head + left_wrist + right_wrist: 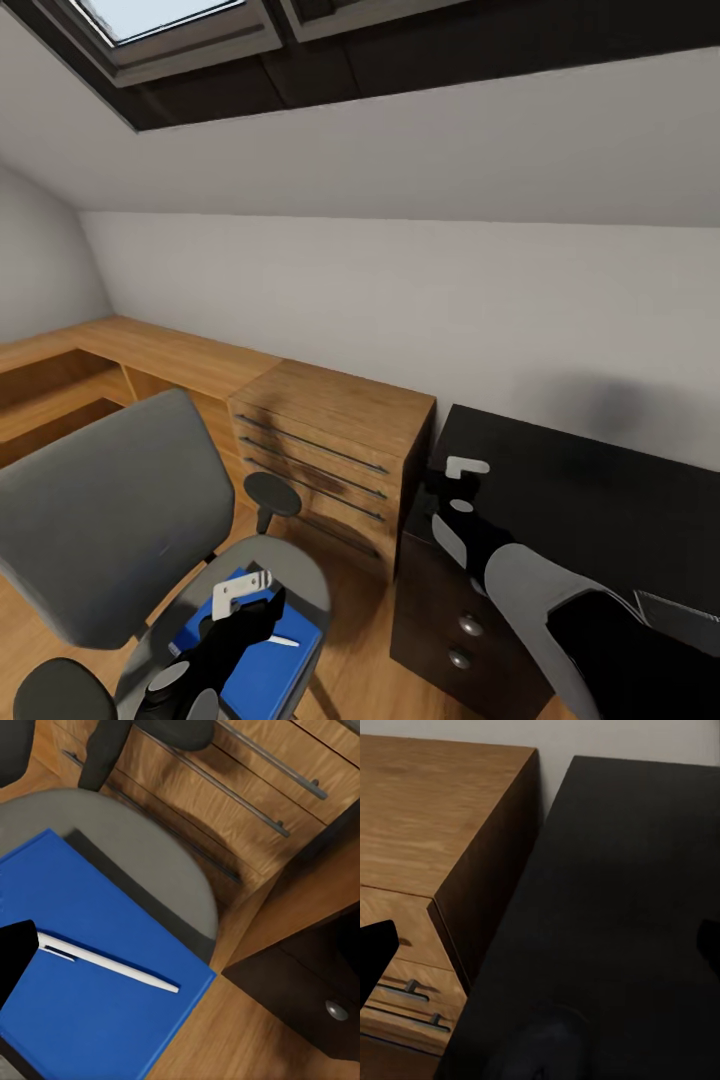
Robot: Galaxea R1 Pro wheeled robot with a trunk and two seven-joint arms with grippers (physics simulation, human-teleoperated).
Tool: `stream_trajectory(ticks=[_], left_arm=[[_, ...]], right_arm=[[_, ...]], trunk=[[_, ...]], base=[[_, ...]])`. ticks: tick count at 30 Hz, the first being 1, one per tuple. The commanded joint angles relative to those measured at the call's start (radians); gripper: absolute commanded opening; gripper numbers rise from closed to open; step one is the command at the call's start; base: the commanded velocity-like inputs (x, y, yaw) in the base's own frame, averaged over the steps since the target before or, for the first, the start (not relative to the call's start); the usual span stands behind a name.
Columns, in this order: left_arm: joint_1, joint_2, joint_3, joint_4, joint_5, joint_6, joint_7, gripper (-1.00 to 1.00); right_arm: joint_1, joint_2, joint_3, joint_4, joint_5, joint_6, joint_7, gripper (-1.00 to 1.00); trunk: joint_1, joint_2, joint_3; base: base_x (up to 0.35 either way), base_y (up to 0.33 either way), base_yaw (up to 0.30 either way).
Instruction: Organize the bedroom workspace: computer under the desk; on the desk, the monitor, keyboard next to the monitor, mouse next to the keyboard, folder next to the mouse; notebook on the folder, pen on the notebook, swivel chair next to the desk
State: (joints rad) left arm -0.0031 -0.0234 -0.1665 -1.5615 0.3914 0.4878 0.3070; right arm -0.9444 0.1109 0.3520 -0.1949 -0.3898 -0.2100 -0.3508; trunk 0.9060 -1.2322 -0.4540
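A: Where do the folder [262, 655] and pen [281, 640] lie?
B: On the swivel chair [120, 520] seat, pen touching the folder's top; the left end effector [240, 592] hovers over them, grip state not discernible.
A: And the right end effector [462, 486]?
B: Above the desk [600, 510] corner beside the oak dresser [330, 440], grip state likewise not discernible

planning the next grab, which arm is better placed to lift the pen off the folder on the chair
Left. The left gripper hovers right over the pen on the folder on the swivel chair; the right gripper is over the desk.
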Motion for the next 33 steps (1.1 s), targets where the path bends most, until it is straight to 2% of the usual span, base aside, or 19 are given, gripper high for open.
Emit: stream_trajectory(ticks=[1,12,29,33], left_arm=[[0.000,0.000,-0.001,-0.002,0.010,0.002,0.009,1.00],[0.000,0.001,-0.001,-0.002,0.009,0.001,0.010,1.00],[0.000,0.000,-0.002,-0.004,0.008,0.000,0.012,1.00],[0.000,0.000,-0.002,-0.005,-0.003,0.000,0.011,1.00]], right_arm=[[-0.001,0.000,0.009,0.001,-0.010,-0.005,-0.004,1.00],[0.001,0.001,0.008,0.002,-0.011,-0.005,-0.006,1.00],[0.003,0.001,0.009,0.003,-0.011,-0.005,-0.005,1.00],[0.003,0.001,0.009,0.003,-0.009,-0.004,-0.005,1.00]], trunk=[[0.000,-0.001,-0.001],[0.000,-0.001,-0.002],[0.000,-0.001,-0.006],[0.000,-0.001,-0.006]], base=[[0.000,-0.005,0.000],[0.000,-0.216,0.162],[0.000,-0.008,0.037],[0.000,0.000,0.008]])
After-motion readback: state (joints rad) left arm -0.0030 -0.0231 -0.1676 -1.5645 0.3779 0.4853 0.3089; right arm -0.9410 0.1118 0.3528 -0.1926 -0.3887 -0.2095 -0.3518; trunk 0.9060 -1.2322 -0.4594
